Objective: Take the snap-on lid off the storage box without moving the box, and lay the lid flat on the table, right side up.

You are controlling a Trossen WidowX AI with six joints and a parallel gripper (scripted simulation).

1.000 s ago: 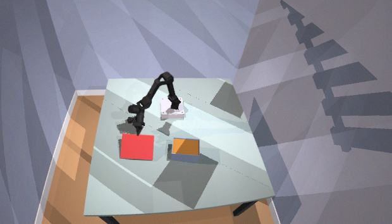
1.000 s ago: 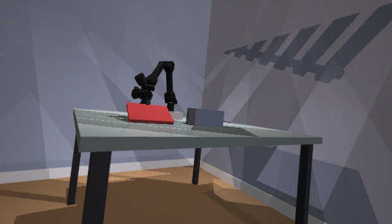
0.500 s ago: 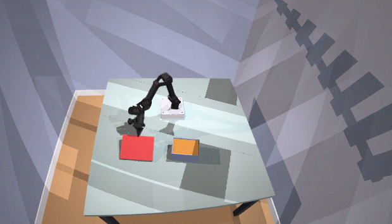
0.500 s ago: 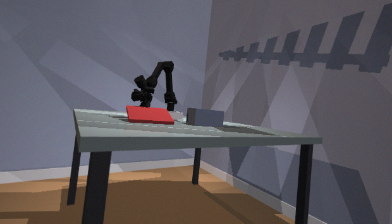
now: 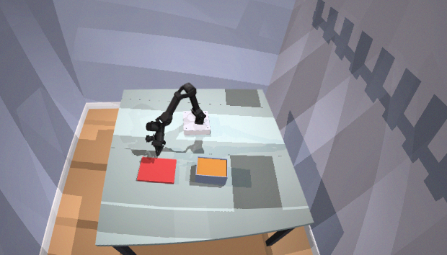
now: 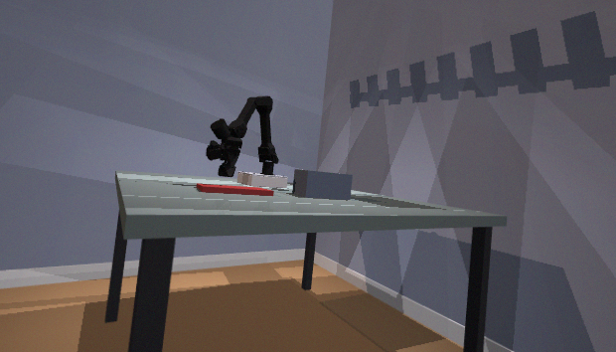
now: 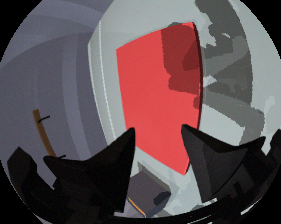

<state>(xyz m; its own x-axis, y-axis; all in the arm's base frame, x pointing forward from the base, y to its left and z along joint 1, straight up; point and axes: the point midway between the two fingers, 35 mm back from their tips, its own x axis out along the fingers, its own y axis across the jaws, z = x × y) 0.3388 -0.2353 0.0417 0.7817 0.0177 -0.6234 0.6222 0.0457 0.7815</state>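
The red lid [image 5: 157,170] [image 6: 233,189] [image 7: 157,99] lies flat on the table [image 5: 202,220] [image 6: 298,215], to the left of the storage box. The box [image 5: 211,171] [image 6: 322,184] has grey-blue walls and an open orange inside, and it stands upright. My gripper [image 5: 157,150] [image 6: 225,170] [image 7: 159,129] is open and empty. It hangs just above the lid's far edge, with the fingers apart and clear of the lid in the wrist view.
The arm's white base [image 5: 196,123] [image 6: 262,179] stands at the back middle of the table, behind the box. Dark shadow patches lie on the table right of the box. The table's left edge is close to the lid.
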